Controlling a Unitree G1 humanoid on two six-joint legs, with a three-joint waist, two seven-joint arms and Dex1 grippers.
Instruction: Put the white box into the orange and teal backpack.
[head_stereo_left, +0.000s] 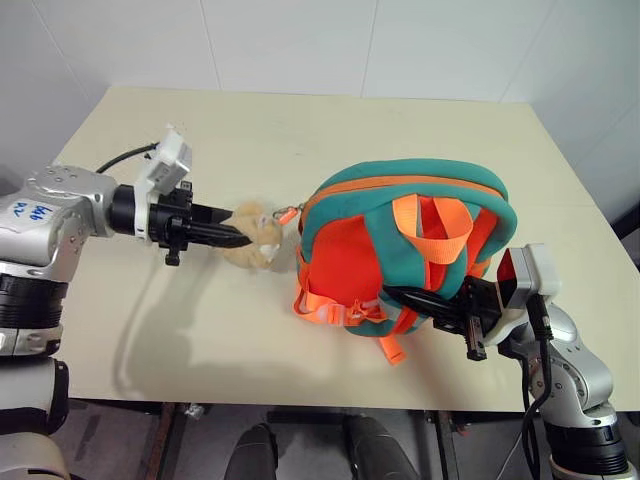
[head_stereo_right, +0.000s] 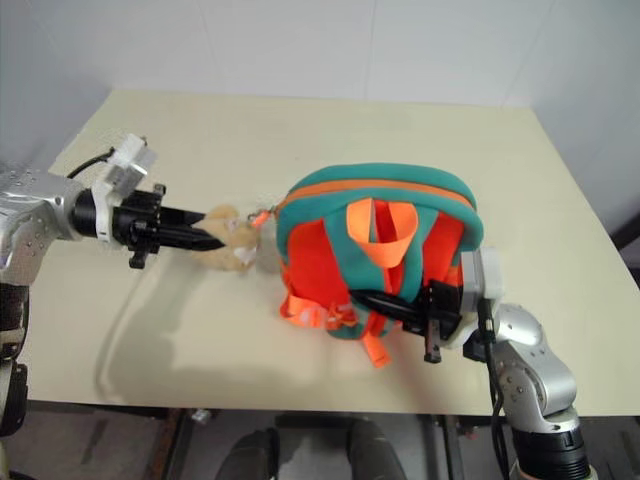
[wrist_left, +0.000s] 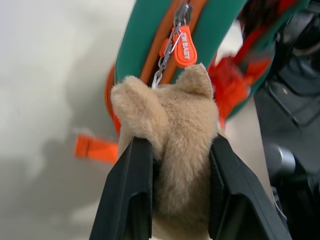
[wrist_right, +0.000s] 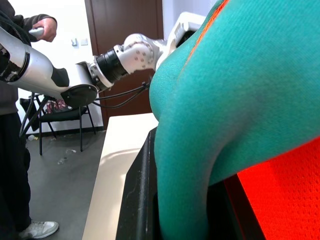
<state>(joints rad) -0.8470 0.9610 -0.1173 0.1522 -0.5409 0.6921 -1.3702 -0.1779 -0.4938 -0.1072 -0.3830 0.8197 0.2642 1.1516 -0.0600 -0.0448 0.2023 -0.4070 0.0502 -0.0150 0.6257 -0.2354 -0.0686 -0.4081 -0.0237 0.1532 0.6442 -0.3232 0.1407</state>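
- Cream rectangular worktop (head_stereo_left: 420, 140): set against a white wall, with its near edge toward the robot.
- Small soft orange and teal backpack (head_stereo_left: 345, 255): placed upright toward the near right part of the worktop, close to the near edge. The top is edged in teal with an orange zipper line, and an orange webbing handle loop (head_stereo_left: 432, 228) is seen on its facing side. Orange straps are trailed at its base.
- Tan plush animal toy (head_stereo_left: 255, 237): held up off the worktop just to the left of the backpack and joined to its zipper by a short metal chain with an orange tag (wrist_left: 184, 47).
- Left gripper (head_stereo_left: 238, 237): extended from the left side of the worktop, its two black fingers (wrist_left: 127, 195) clamped on either side of the plush toy.
- Right gripper (head_stereo_left: 400, 296): positioned at the near right side of the backpack, its black fingers pinched on the teal padded edge of the bag.
- White box: not made out anywhere on the worktop.
- Person in dark clothing (wrist_right: 12, 100): seen beyond the worktop in the right wrist view, standing beside a dark chair (wrist_right: 65, 117) and a brown door (wrist_right: 125, 20).
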